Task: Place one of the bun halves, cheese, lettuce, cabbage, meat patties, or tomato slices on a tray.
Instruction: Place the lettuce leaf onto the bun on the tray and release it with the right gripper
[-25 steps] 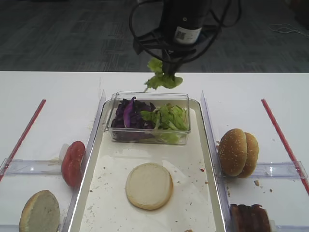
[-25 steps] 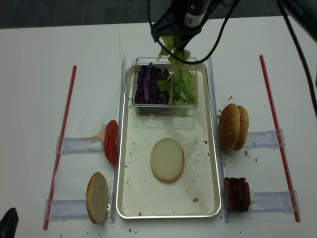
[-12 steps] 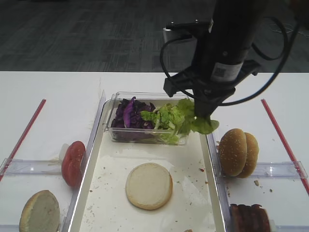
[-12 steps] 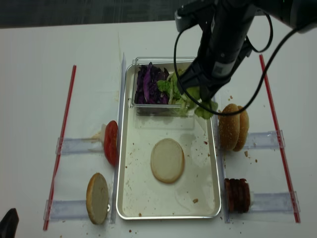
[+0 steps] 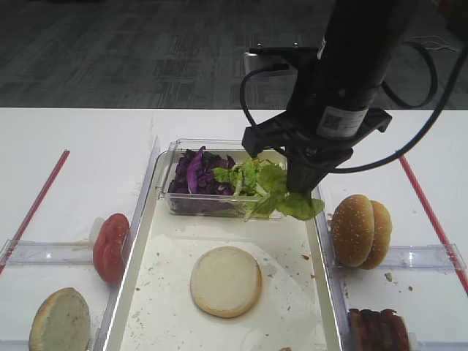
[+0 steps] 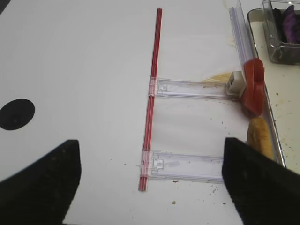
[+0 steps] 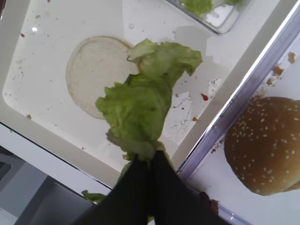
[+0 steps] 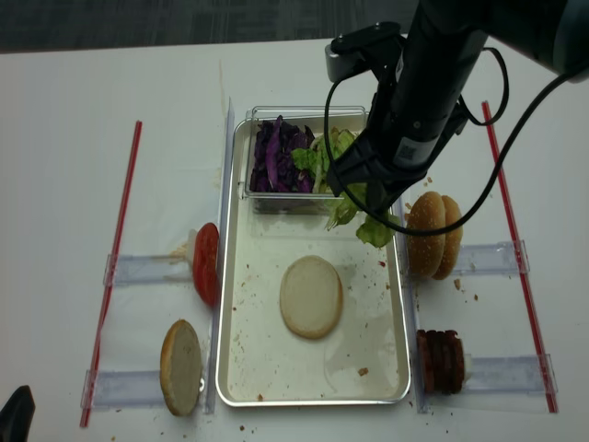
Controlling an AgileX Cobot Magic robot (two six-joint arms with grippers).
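Above the tray point(image 5: 146, 241), the right hand point(image 7: 149, 161) pinches ruffled, pale-green lettuce point(image 7: 140, 101).

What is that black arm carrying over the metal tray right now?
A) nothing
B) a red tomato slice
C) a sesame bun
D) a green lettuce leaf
D: the right wrist view shows the lettuce pinched in the closed jaws of the right gripper, hanging above the tray.

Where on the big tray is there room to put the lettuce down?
Bare floor of the tray lies below the pale bun half, and on both sides of it. Between the bun half and the clear box there is also a strip. The far end is crowded by that box. The right gripper holds the lettuce above the tray.
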